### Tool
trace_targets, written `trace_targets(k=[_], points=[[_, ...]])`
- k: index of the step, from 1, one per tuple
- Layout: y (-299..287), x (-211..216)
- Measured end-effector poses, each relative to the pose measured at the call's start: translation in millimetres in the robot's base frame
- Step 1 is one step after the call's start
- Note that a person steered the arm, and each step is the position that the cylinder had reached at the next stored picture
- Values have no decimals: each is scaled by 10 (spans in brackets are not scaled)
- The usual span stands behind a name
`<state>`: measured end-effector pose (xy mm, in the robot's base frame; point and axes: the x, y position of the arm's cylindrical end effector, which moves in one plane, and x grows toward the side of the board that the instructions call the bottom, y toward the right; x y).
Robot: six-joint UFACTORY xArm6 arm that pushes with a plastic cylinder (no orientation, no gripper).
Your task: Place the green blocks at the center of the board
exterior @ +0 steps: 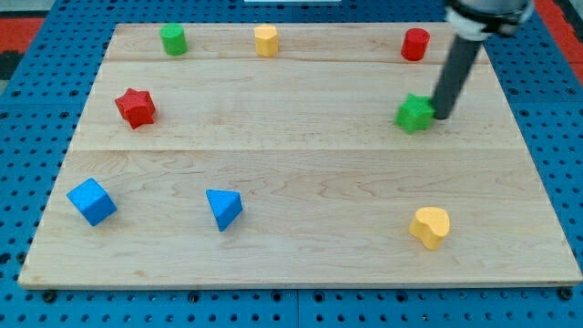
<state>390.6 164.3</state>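
A green star block lies at the right of the wooden board, right of the middle. My tip rests just at its right side, touching or nearly touching it. A green cylinder block stands near the board's top edge at the left, far from my tip.
A yellow block and a red cylinder stand along the top edge. A red star lies at the left. A blue cube and a blue triangle block lie at the bottom left. A yellow heart lies at the bottom right.
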Motion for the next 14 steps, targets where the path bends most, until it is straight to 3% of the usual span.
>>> trace_targets(k=[1, 3, 6, 7, 8, 9, 10, 12, 13, 14], points=[[-889, 98], [-1332, -649], [-3931, -1105], [-4014, -1663], [-3646, -1928], [-2922, -1443], [-2934, -799], [-3602, -870], [-3291, -554], [-2237, -441]])
